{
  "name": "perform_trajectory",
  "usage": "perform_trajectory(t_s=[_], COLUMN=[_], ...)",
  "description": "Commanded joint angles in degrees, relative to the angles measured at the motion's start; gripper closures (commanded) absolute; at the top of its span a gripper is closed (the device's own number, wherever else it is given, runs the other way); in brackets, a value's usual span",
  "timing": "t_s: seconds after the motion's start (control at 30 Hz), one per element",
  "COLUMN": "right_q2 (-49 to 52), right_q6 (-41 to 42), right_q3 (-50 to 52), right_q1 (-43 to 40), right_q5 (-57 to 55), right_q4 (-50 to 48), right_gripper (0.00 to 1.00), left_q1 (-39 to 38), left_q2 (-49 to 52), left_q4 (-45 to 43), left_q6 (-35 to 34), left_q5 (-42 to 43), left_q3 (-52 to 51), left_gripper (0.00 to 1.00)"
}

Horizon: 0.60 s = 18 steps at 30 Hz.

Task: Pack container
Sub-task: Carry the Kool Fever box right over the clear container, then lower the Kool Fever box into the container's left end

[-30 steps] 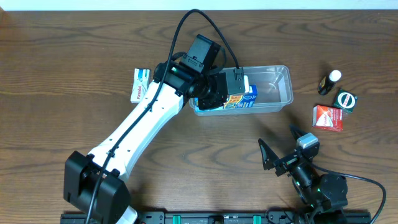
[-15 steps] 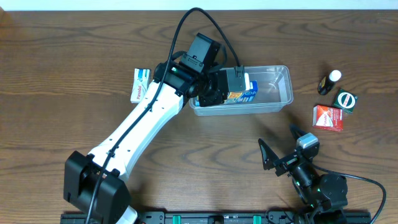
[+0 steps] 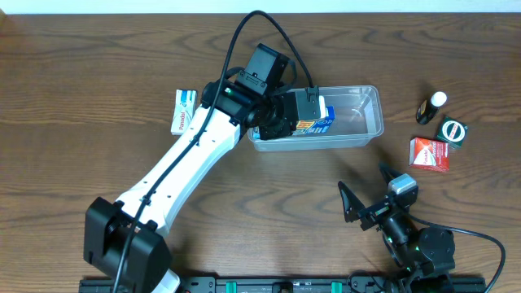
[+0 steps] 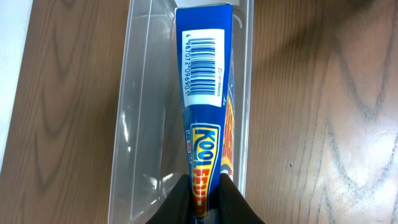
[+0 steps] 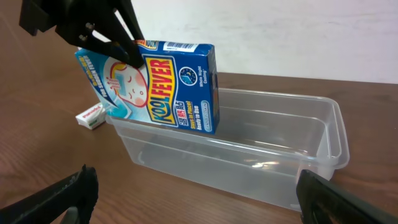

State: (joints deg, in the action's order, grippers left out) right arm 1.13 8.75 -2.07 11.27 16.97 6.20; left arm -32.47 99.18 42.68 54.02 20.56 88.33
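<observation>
Item one, far left: a small white box (image 3: 184,111), lying flat on the wooden table (image 3: 81,81), partly under the left arm.

Item two: the left gripper (image 3: 297,114), clamped by its fingers (image 4: 180,202) on the narrow upper end of a blue box (image 5: 177,84). The box is held on edge in the air over the left end of the container, its lower part and its printed face above the rim.

Item three: the container (image 3: 370,88), clear plastic, resting mid-table, empty as far as we can see. We judge it light, thin-walled and somewhat flexible, with smooth sides that would slip. The rolled rim (image 5: 280,106) along a long wall looks the surest hold. It may skid if the box is pushed sideways.

Item four: the right gripper (image 3: 366,189), jaws wide apart, holding nothing, near the table's front edge.

Item five, right of the container and well apart: a red box (image 3: 430,153), a dark bottle (image 3: 431,107) and a square-cornered green box (image 3: 453,130).
</observation>
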Motion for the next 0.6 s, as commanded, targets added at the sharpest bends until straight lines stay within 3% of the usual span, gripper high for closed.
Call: perform_trajectory(t_s=[0.0, 0.3, 0.57], right_q2=[0.0, 0.0, 0.0], right_q6=[0.6, 0.6, 0.6], right_q3=[0.3, 0.3, 0.3], right_q1=[0.0, 0.0, 0.0], right_q5=[0.0, 0.0, 0.0], right_q4=[0.0, 0.0, 0.0], right_gripper=[0.01, 0.01, 0.01], left_q1=[0.0, 0.0, 0.0], left_q2=[1.1, 2.3, 4.6], left_q4=[-0.2, -1.3, -4.4], left_q6=[-0.1, -2.0, -9.6], left_q5=[-0.2, -0.2, -0.2], left_q3=[0.6, 0.6, 0.6], left_gripper=[0.86, 0.86, 0.86])
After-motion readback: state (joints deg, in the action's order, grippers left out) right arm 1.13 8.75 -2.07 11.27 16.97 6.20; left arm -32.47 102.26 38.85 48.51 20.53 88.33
